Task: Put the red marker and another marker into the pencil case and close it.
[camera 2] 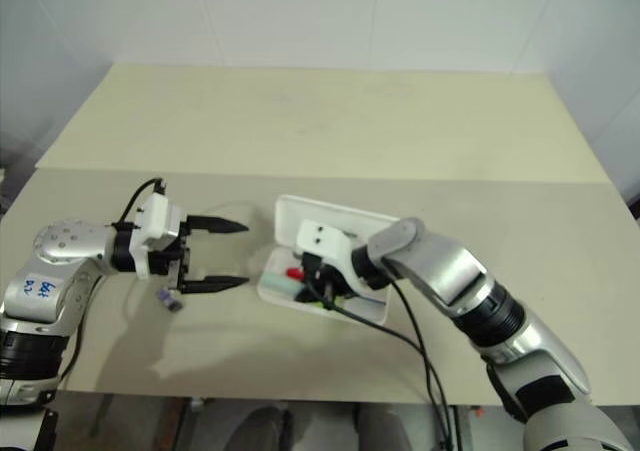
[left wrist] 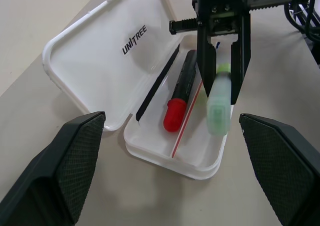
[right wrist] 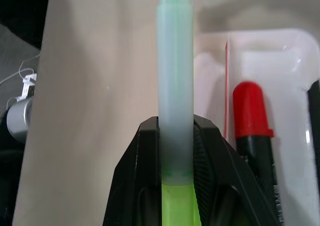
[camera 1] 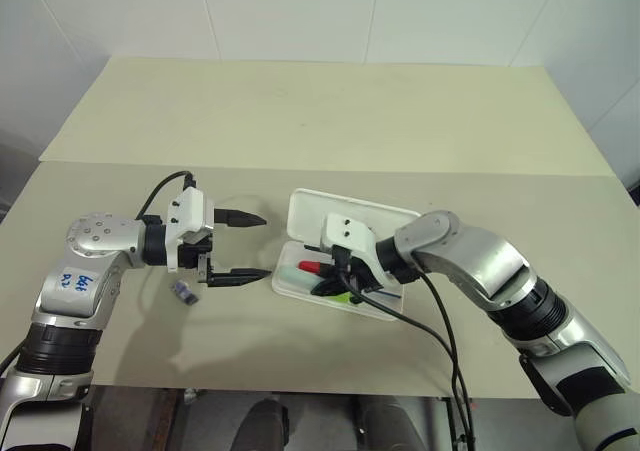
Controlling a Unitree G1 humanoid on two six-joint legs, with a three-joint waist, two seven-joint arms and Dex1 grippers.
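Observation:
The pencil case (camera 1: 340,212) lies open on the table, its white lid (left wrist: 100,60) laid back flat. The red marker (left wrist: 182,93) rests in the tray beside a thin red line, red cap toward the left end. My right gripper (camera 1: 335,287) reaches into the tray and is shut on the other marker (left wrist: 218,105), a pale mint-green highlighter. The right wrist view shows both fingers pressed against the highlighter's barrel (right wrist: 175,85). Its pale end sticks out over the tray's rim; I cannot tell whether it touches the tray. My left gripper (camera 1: 265,246) stands open just left of the case, holding nothing.
A tiny grey-blue stub (camera 1: 184,292) lies on the table under my left wrist. The beige table (camera 1: 330,111) stretches far behind the case to a white wall. Its front edge runs close below both arms. A black cable (camera 1: 440,331) hangs from my right wrist.

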